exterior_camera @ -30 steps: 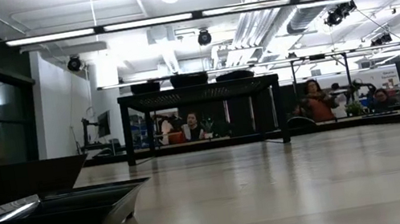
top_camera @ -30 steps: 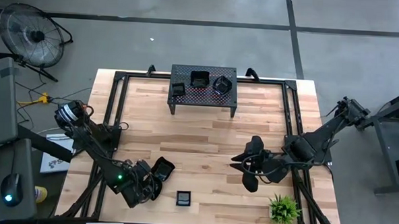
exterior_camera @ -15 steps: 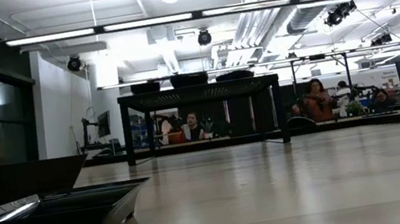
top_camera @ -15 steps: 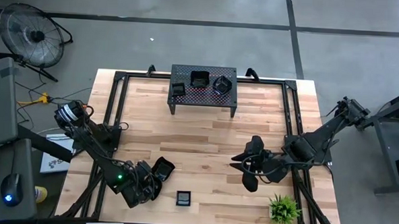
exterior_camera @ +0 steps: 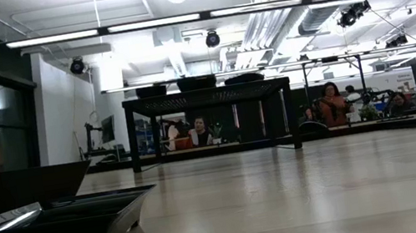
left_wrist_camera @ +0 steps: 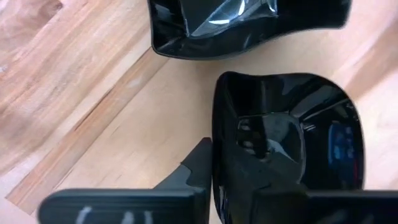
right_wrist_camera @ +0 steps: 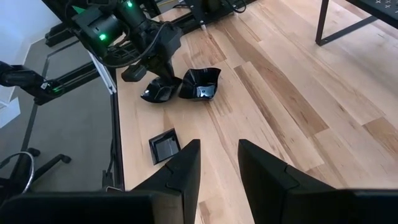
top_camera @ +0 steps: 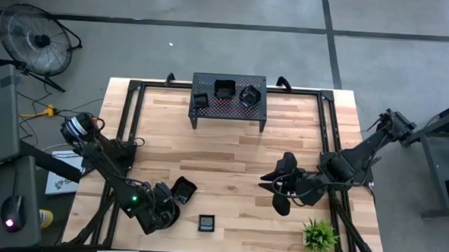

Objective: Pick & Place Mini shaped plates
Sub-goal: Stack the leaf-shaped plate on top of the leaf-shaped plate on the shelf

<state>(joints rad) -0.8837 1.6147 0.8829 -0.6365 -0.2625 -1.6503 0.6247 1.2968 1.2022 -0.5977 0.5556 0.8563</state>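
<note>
My left gripper [top_camera: 169,208] sits at the lower left of the overhead frame, and in its wrist view I see its fingers [left_wrist_camera: 198,167] clamped on the rim of a rounded black mini plate [left_wrist_camera: 289,137]. Just beyond that dish, not touching it, is a second glossy plate with a wavy edge [left_wrist_camera: 239,25]; from the right wrist camera, I see the 2 lying side by side on the wood, the rounded one [right_wrist_camera: 159,91] under the gripper and the angular one [right_wrist_camera: 200,83] beside it. A small square plate [top_camera: 206,222] lies alone, lower centre overhead, apart from the pair. At upper centre, the perforated black stand [top_camera: 228,101] carries 3 more plates [top_camera: 225,88]. Right of centre, my right gripper [top_camera: 273,190] hovers above bare tabletop with its 2 fingers [right_wrist_camera: 180,174] parted, holding nothing. A small green plant [top_camera: 320,235] stands at the lower right.
</note>
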